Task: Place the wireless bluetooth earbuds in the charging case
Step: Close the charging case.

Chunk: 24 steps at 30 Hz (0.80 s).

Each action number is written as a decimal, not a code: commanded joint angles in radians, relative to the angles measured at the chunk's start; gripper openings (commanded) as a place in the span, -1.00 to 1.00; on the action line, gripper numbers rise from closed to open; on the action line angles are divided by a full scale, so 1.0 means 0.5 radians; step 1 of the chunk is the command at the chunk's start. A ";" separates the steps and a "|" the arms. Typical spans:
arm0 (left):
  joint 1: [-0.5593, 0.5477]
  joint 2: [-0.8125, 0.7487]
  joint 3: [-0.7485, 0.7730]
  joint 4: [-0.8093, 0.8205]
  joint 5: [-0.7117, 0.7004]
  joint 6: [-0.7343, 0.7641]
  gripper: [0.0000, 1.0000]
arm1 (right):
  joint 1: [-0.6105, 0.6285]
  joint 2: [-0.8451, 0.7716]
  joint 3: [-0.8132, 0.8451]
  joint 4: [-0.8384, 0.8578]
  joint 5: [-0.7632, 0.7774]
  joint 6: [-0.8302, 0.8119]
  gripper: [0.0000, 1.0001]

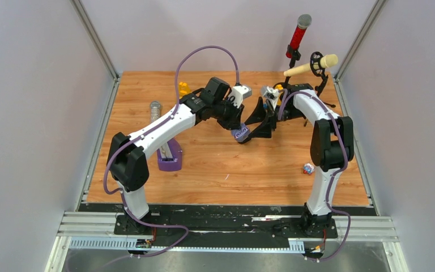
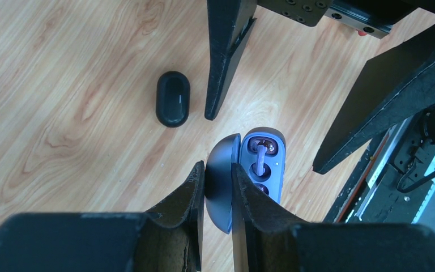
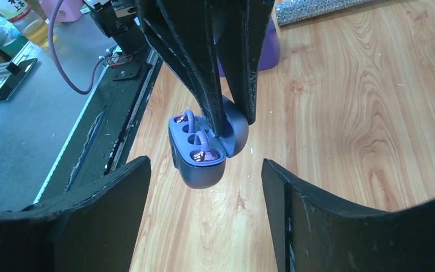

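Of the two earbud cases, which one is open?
The purple case, gripped by its raised lid in the left hand; purple earbuds show inside it. The black case lies shut on the table.

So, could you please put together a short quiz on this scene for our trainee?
1. True or false: the left end effector holds the open case by its lid.
2. How many purple earbuds sit in the case? A: none. B: two. C: four.
3. In one word, how does the right end effector stand?
Key: 1 true; 2 B; 3 open.
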 commanded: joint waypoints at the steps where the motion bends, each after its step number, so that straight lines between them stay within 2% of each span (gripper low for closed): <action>1: -0.006 -0.137 0.019 0.063 -0.044 0.014 -1.00 | 0.005 -0.014 0.019 -0.045 -0.047 -0.084 0.46; 8: -0.001 -0.136 0.039 0.062 -0.046 0.005 -1.00 | 0.008 -0.011 -0.005 0.059 -0.032 0.014 0.40; 15: 0.000 -0.114 0.064 0.055 -0.022 -0.001 -1.00 | 0.025 0.001 -0.006 0.103 -0.040 0.067 0.20; 24: 0.014 -0.107 0.060 0.064 -0.013 -0.007 -1.00 | 0.071 -0.007 -0.011 -0.062 -0.050 -0.134 0.19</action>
